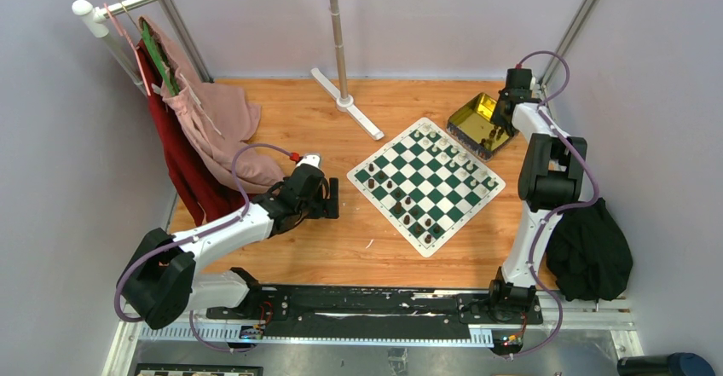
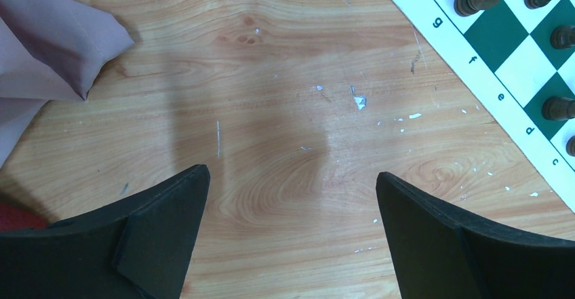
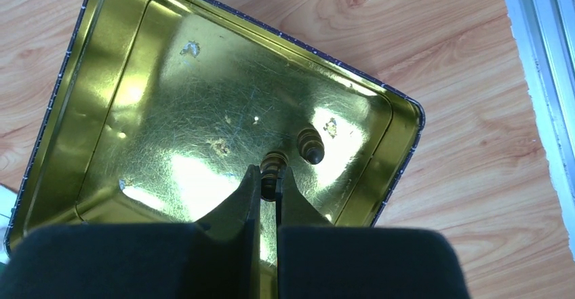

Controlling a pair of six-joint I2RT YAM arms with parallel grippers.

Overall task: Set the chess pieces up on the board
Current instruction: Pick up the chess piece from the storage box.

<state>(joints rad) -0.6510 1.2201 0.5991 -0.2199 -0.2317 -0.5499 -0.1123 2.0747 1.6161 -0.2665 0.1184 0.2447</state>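
Nearest the lens in the right wrist view, the black padded fingers (image 3: 247, 201) of the right gripper (image 3: 269, 179) are seen pressed almost together, w/ only a thin slit left, and a small dark brown chess piece (image 3: 273, 161) is pinched at their tips. That piece is held inside a shiny gold rectangular metal tin (image 3: 122, 75), close to the scratched floor; whether it touches the floor cannot be told. A second dark brown piece (image 3: 311, 145) is standing on the tin floor just beside the tips, to the right, not gripped. From the top view the tin is found at the far right of the light wooden table (image 1: 341, 248), right next to the far-right edge of the flat green-and-white checked board (image 1: 425, 184), which is laid cornerwise approx. mid-table. Many chess pieces (image 1: 407, 201) are already stood on it: dark ones along the near-left side, pale ones along the far-right side. The left gripper (image 2: 291, 175) is spread wide, nothing between its two black fingers, and is held over bare wood. The board's lettered white border is seen off to the right of that gripper, well clear of the fingers, w/ a few dark pieces on the edge squares. A pinkish cloth (image 2: 47, 48) is draped at the left of that view.
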